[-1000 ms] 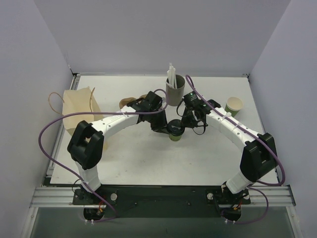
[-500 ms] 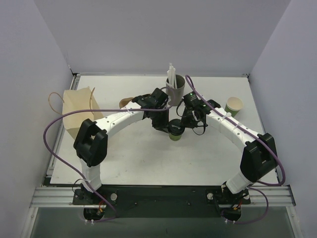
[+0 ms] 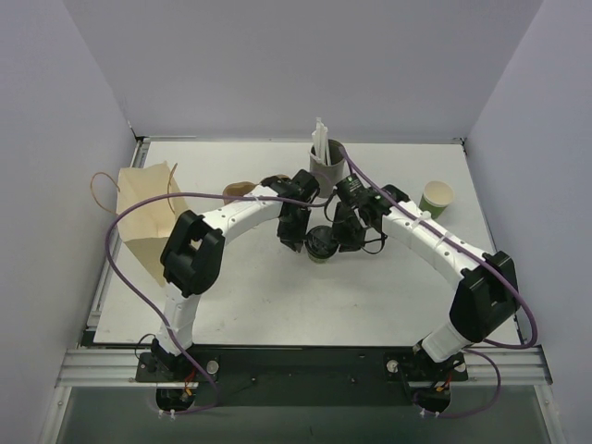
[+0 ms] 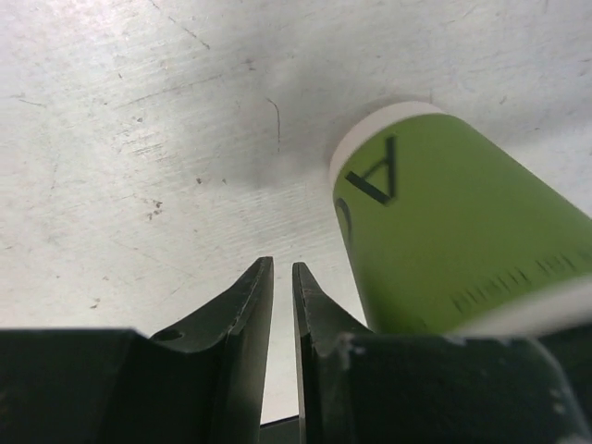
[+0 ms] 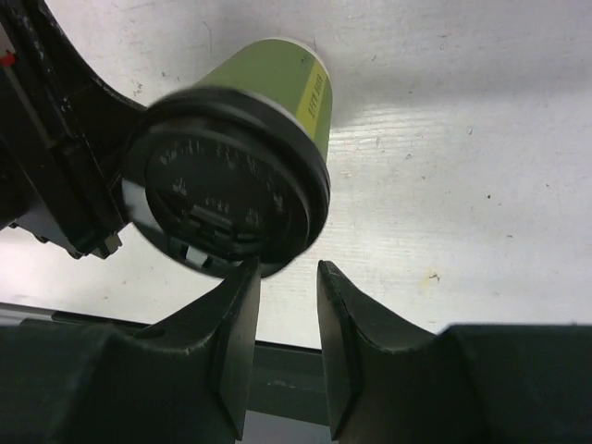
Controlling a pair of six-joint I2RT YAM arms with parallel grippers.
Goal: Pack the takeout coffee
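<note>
Your left tool and right tool are both sitting slightly apart, gripping nothing. The cup is standing on the table just right of the left one, its lid just ahead of the right. It's looking like light, crushable paper, so I'd be pinching mid-wall, gently.

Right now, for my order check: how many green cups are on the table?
2: the lidded cup in the middle, the open cup at far right. More may be hidden.
</note>
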